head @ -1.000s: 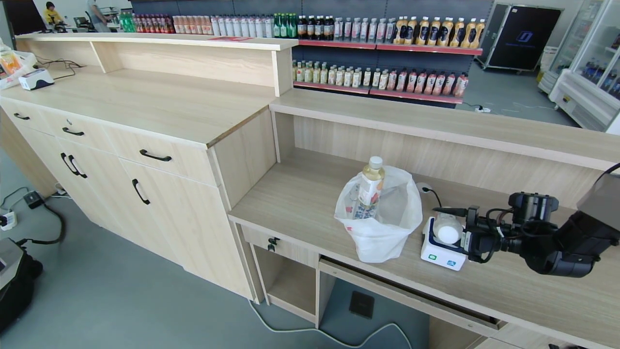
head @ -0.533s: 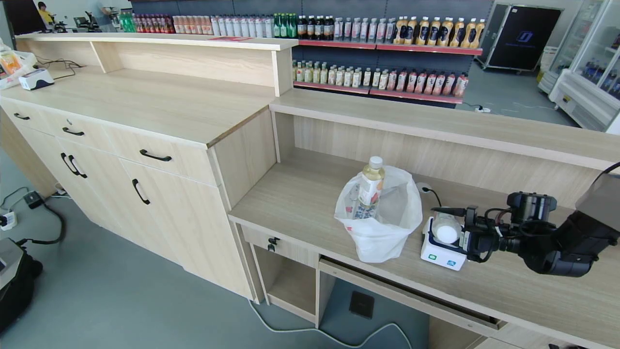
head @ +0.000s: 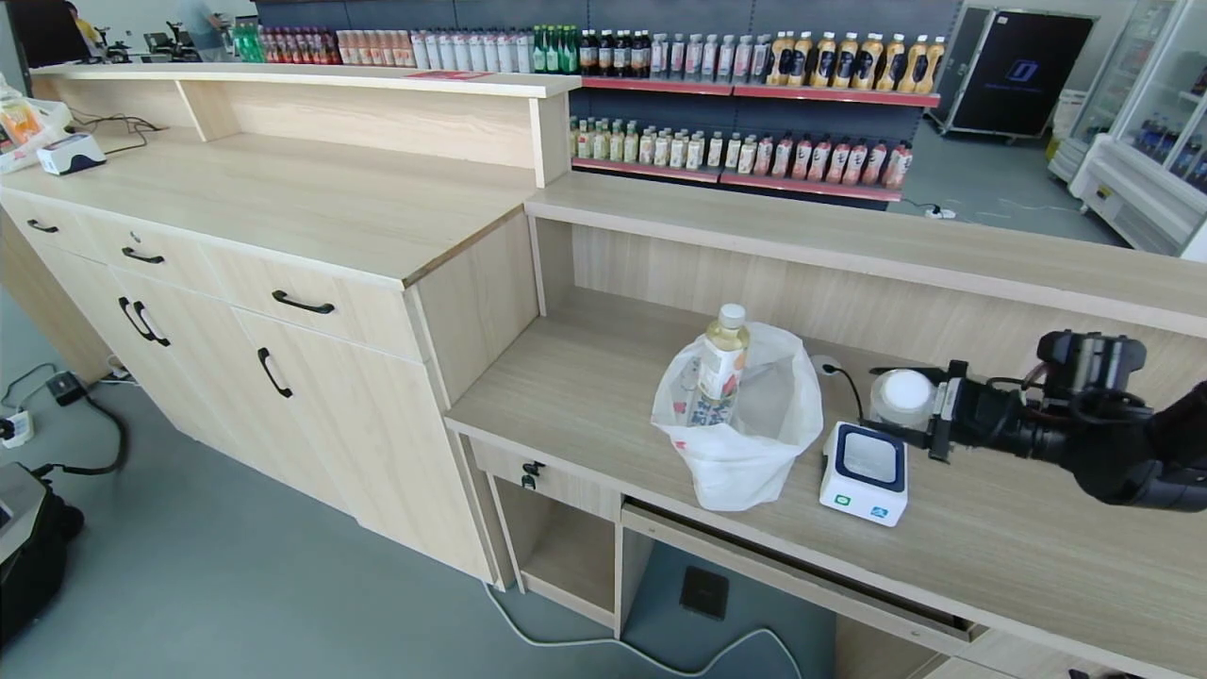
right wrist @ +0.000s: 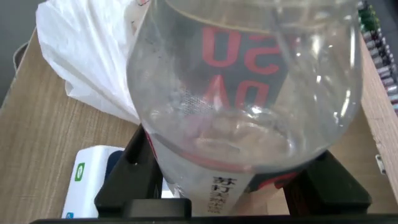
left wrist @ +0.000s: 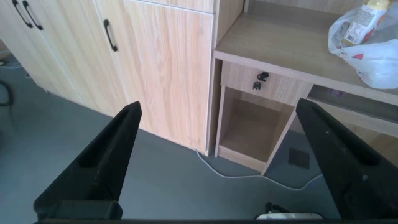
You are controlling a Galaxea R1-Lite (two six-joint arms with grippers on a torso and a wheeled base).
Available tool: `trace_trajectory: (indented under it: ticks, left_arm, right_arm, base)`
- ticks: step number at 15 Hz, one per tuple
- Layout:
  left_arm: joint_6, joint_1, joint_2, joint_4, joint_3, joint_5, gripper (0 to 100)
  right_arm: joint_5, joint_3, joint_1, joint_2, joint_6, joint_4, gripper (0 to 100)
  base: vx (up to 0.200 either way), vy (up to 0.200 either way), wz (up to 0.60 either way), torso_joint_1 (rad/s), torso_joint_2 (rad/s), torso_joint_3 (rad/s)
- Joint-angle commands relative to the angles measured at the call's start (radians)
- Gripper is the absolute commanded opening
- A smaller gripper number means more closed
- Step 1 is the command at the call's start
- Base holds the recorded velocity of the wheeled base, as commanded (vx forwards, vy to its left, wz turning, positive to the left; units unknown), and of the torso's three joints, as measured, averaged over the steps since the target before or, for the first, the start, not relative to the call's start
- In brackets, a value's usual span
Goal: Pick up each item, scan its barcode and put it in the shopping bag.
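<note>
Bottle (head: 902, 396), neck end in front of right pincer (head: 886, 401)

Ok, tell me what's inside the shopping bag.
One bottle stands in the bag, its cap above the rim. The white plastic hides the bag's bottom.

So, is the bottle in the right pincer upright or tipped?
Tipped on its side: the bottle lies horizontal in the right pincer, above the counter.

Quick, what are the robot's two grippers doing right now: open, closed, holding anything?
Left gripper: open, holding nothing.
Right gripper: closed on a clear plastic bottle.
</note>
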Motion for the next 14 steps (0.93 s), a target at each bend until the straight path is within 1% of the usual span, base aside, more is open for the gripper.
trace_trajectory:
  ticks: [1,2,4,5,7,8,10,11,12,14]
  left_arm:
    - [0.000,0.000,0.000,0.000,0.000,0.000,100]
    - [0.000,0.000,0.000,0.000,0.000,0.000,100]
    - [0.000,0.000,0.000,0.000,0.000,0.000,100]
    - [0.000,0.000,0.000,0.000,0.000,0.000,100]
    - [0.000,0.000,0.000,0.000,0.000,0.000,100]
    - [0.000,0.000,0.000,0.000,0.000,0.000,100]
    - [0.000,0.000,0.000,0.000,0.000,0.000,100]
    - [0.000,0.000,0.000,0.000,0.000,0.000,100]
    - [0.000,0.000,0.000,0.000,0.000,0.000,100]
    - [0.000,0.000,0.000,0.000,0.000,0.000,100]
  right_arm:
    - [-0.095,0.105,-0.149,-0.372,0.345,0.188,0]
    - [-0.194,0.121,-0.203,-0.409,0.441,0.189,0]
    - [-0.378,0.140,-0.251,-0.445,0.593,0.185,0]
    - [-0.462,0.140,-0.258,-0.447,0.693,0.181,0]
    - [-0.677,0.154,-0.249,-0.455,0.872,0.165,0]
    - [-0.741,0.166,-0.228,-0.459,0.941,0.142,0]
    - [-0.754,0.213,-0.205,-0.467,0.967,0.028,0]
    - [-0.758,0.249,-0.165,-0.472,0.967,-0.075,0]
    - [-0.793,0.261,-0.139,-0.465,0.967,-0.125,0]
    - [-0.964,0.253,-0.065,-0.419,0.961,-0.216,0]
  base:
    - [0.000,0.000,0.00,0.000,0.00,0.000]
    - [0.000,0.000,0.00,0.000,0.00,0.000]
    - [0.000,0.000,0.00,0.000,0.00,0.000]
    - [0.000,0.000,0.00,0.000,0.00,0.000]
    - [0.000,0.000,0.00,0.000,0.00,0.000]
    - [0.000,0.000,0.00,0.000,0.00,0.000]
    - [0.000,0.000,0.00,0.000,0.00,0.000]
    - [0.000,0.000,0.00,0.000,0.00,0.000]
    - [0.000,0.000,0.00,0.000,0.00,0.000]
    - [0.000,0.000,0.00,0.000,0.00,0.000]
